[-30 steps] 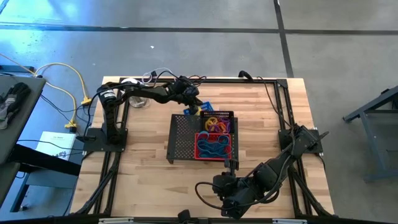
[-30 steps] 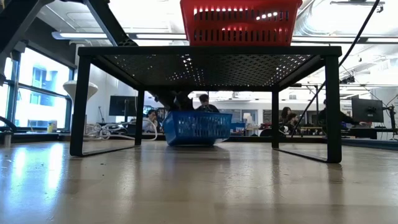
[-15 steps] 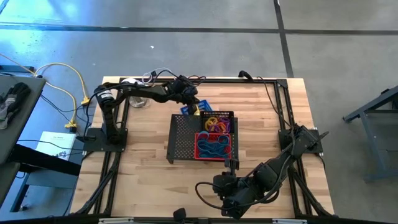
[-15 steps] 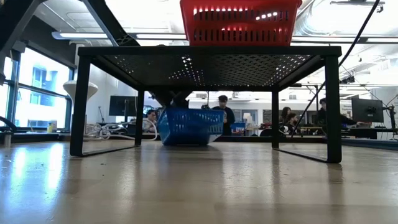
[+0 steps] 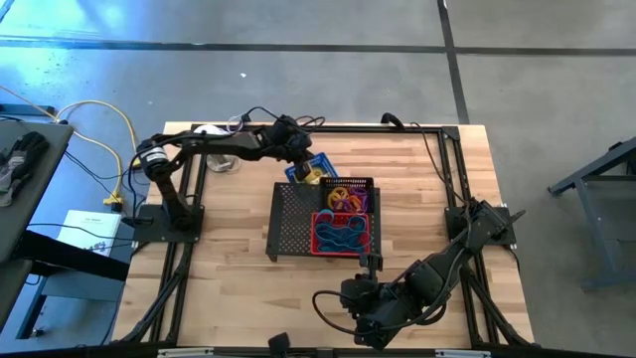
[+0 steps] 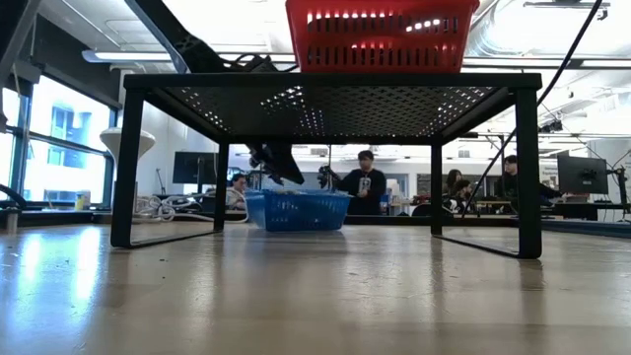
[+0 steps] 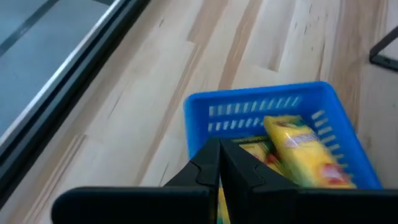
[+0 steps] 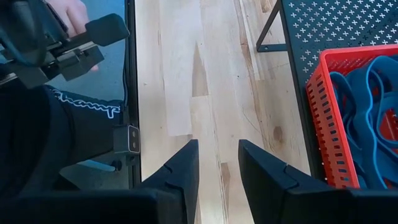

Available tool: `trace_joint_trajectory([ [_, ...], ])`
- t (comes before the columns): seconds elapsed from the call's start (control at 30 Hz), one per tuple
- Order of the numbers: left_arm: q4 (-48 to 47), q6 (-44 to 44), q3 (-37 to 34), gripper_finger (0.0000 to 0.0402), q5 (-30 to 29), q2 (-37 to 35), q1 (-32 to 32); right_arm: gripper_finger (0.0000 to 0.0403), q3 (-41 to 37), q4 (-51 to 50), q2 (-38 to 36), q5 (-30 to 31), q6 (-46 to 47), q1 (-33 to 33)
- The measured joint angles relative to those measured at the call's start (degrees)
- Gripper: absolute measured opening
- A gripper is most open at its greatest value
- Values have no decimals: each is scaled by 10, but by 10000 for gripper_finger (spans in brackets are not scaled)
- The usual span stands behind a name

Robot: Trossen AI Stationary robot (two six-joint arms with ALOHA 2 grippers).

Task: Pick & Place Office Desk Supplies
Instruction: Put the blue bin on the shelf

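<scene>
A blue basket [image 5: 316, 167] with yellow packets [image 7: 298, 149] sits flat on the table behind the black mesh tray [image 5: 293, 214]. My left gripper [image 7: 219, 146] is shut, and its tips hang just over the basket's near-left part [image 6: 294, 179]. On the tray stand a red basket [image 5: 343, 234] of blue rubber bands and a dark basket of purple and orange rings [image 5: 348, 196]. My right gripper [image 8: 217, 158] waits open over bare wood by the tray's near edge, with nothing between its fingers. My left gripper's shut fingers slant down from the table's left over the blue basket's rim [image 6: 286, 194]. The fingers themselves hide the spot. I cannot tell whether they touch the basket or a packet.
A white round-topped object [image 5: 214, 159] with cables stands at the far left. The tray's legs [image 6: 128, 168] lift it off the table. A person's dark sleeve [image 8: 81, 112] and hand [image 8: 68, 12] are at the near edge. Bare wood lies left of the tray.
My left gripper has risen and drawn a little toward the table's left, still shut. The blue basket, tipped up half a second ago, now sits level on the table, a little farther left than before.
</scene>
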Motion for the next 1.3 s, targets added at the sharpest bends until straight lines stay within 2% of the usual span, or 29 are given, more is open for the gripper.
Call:
trace_joint_trajectory([
  [0.27, -53, -3, 0, 4, -1, -1, 23, 101, 0, 0, 0, 0, 0, 0],
  [0.43, -53, -26, 0, 4, 32, -1, 34, 101, 0, 0, 0, 0, 0, 0],
  [0.53, -52, -16, 0, 8, 33, -1, 34, 101, 0, 0, 0, 0, 0, 0],
  [0.67, -51, 6, 0, 36, 33, -1, 30, 101, 0, 0, 0, 0, 0, 0],
  [0.87, -42, 28, 0, 109, 33, -1, 20, 101, 0, -1, 0, 0, -13, 0],
  [0.97, -38, 28, 1, 133, 34, 3, 21, 101, 0, -1, 0, 0, -13, 0],
  [1.2, -36, 18, 1, 141, 35, 3, 23, 101, 0, 0, 0, 0, -13, 0],
  [1.3, -37, 11, 1, 141, 55, 3, 23, 101, 0, 0, 0, 0, -13, 0],
])
